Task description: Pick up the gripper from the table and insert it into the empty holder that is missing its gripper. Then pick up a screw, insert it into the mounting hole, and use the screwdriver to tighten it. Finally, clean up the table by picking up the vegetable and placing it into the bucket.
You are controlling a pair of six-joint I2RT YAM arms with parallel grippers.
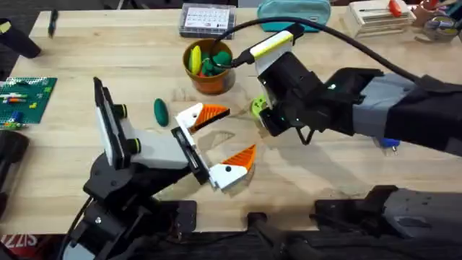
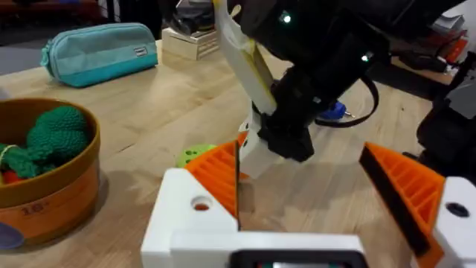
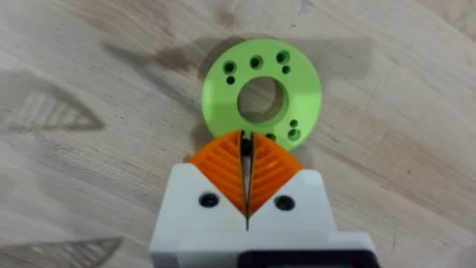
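Dark green and smooth, the little cucumber-like vegetable (image 1: 160,110) is lying on the bare counter (image 1: 108,50). It's a bit short of the orange bucket (image 1: 209,68) and just off to the side of the left gripper (image 1: 225,139). So the cleanup part clearly isn't done yet. The bucket is already holding a yellow piece and some lighter green stuff, but not this one.

The left gripper is sitting wide open, with nothing between its orange pads (image 2: 223,179). It's pointing more toward the middle of the counter than at the vegetable. The right gripper (image 3: 245,138) is reaching across with its pads pressed together. Its tip is right at the rim of a lime green ring (image 3: 260,93) with small holes in it. Nothing is showing between the pads, so it's looking closed on air, though whether it's nipping the ring's edge is hard to call.

Best guess is the right arm is fiddling with that ring while the veggie pickup is waiting. Next the left arm probably needs to swing over the vegetable, line its pads up across the short width and close gently. That smooth oval could easily squirt out sideways. After that it's a short carry to the bucket.
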